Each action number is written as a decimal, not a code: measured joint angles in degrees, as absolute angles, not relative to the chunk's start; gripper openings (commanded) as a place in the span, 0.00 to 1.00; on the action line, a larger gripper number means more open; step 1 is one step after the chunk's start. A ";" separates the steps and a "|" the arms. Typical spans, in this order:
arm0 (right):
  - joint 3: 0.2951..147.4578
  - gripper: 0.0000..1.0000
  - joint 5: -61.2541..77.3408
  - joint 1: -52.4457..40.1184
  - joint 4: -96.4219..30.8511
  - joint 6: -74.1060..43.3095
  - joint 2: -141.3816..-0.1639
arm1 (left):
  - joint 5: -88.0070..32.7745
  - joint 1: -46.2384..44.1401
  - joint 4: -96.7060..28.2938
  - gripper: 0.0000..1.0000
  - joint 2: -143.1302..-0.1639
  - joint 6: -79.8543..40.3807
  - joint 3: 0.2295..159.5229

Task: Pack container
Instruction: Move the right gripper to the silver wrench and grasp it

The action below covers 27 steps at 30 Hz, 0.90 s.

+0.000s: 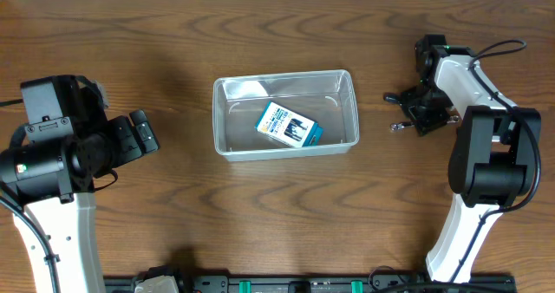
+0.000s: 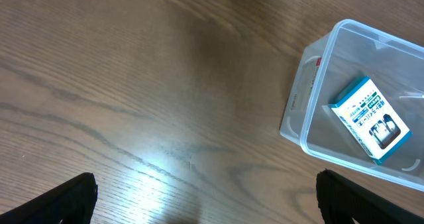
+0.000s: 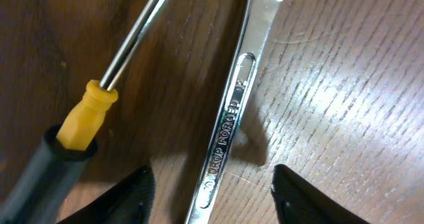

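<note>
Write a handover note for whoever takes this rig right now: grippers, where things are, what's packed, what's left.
Left gripper: open, empty, over the table left of the container.
Right gripper: open, straddling the wrench, nothing gripped.
Container: mid-table, holding one blue-and-white box.
Done: box packed.
Left: wrench and yellow-and-black screwdriver lie side by side on the table at the right. Closing on the wrench looks like the next move.
</note>
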<state>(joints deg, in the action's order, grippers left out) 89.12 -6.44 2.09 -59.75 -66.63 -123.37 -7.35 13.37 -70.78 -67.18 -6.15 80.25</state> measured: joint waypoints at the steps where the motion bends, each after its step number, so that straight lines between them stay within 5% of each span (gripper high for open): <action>1: 89.12 0.52 -6.44 2.09 -59.66 -66.61 -123.37 | -7.35 13.37 -70.76 0.98 -67.18 -6.15 80.25; 9: 88.29 0.23 -6.48 2.09 -59.27 -66.59 -123.37 | -7.33 13.37 -70.78 0.98 -67.18 -6.15 80.25; 14: 87.39 0.23 -6.46 2.09 -57.87 -66.81 -123.13 | -7.35 13.37 -70.78 0.98 -67.18 -6.15 80.25; 27: 86.08 0.02 -6.46 2.09 -56.05 -65.45 -122.34 | -7.35 13.37 -70.78 0.98 -67.18 -6.15 80.25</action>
<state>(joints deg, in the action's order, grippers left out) 86.08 -6.46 2.09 -56.05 -65.45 -122.34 -7.35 13.37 -70.78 -67.18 -6.15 80.25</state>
